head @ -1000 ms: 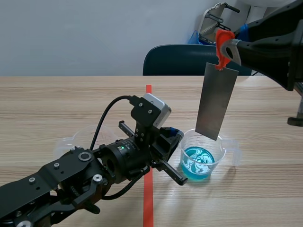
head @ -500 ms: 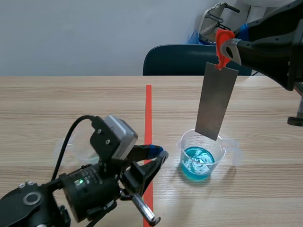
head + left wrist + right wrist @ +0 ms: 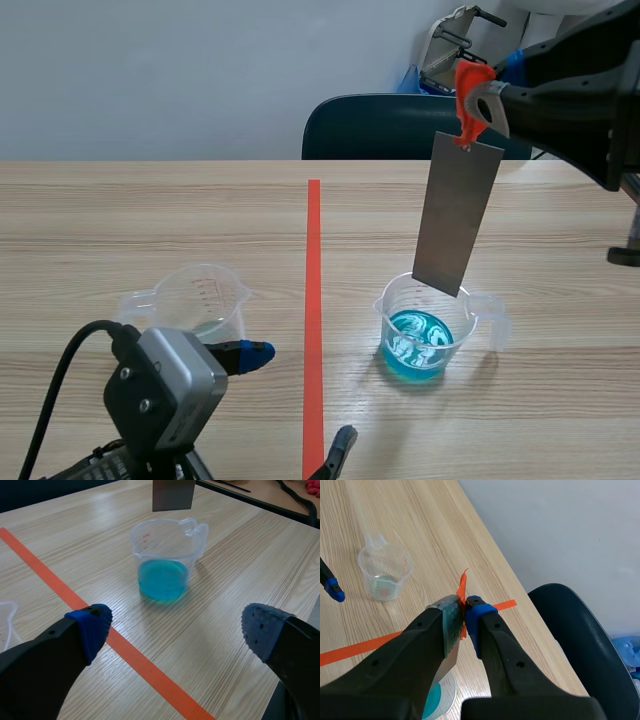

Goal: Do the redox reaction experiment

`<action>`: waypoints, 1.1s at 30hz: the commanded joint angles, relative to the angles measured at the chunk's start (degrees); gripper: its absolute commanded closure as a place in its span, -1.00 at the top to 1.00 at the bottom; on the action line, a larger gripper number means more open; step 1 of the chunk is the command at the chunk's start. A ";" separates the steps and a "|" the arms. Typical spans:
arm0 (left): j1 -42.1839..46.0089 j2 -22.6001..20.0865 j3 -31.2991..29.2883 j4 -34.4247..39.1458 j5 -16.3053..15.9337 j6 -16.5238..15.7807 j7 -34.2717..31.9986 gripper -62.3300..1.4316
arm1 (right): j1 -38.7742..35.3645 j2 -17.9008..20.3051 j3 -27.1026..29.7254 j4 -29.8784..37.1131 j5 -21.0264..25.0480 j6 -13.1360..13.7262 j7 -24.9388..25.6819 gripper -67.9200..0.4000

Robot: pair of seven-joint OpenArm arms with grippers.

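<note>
Left gripper point(image 3: 295, 400) spread wide at the near edge; metal strip point(image 3: 457, 215) hanging over the blue beaker point(image 3: 425, 325).
Nearest, the left fingers stand apart, holding nothing, astride the red tape line point(image 3: 313, 260). Just beyond sits a clear beaker point(image 3: 195, 298) with a little pale liquid in it. Right of the line, the beaker of blue liquid stands under the upright strip, which the right gripper point(image 3: 480, 105) pinches at its top.

The left gripper point(image 3: 177, 627) sat low, its two fingers spread wide apart. The right gripper point(image 3: 462, 612) was held high, fingers pinched on the top of a metal strip point(image 3: 457, 215) hanging below them.
</note>
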 commanded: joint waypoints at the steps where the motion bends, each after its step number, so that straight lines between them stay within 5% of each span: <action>1: -0.04 0.28 -0.17 1.46 -0.20 0.13 -0.76 0.94 | 0.96 0.72 0.35 0.63 0.66 -0.20 0.90 -0.96; 33: -0.11 0.33 -0.17 1.60 -0.33 2.82 -2.51 1.00 | 0.96 0.72 0.35 0.63 0.66 -0.20 0.90 -0.96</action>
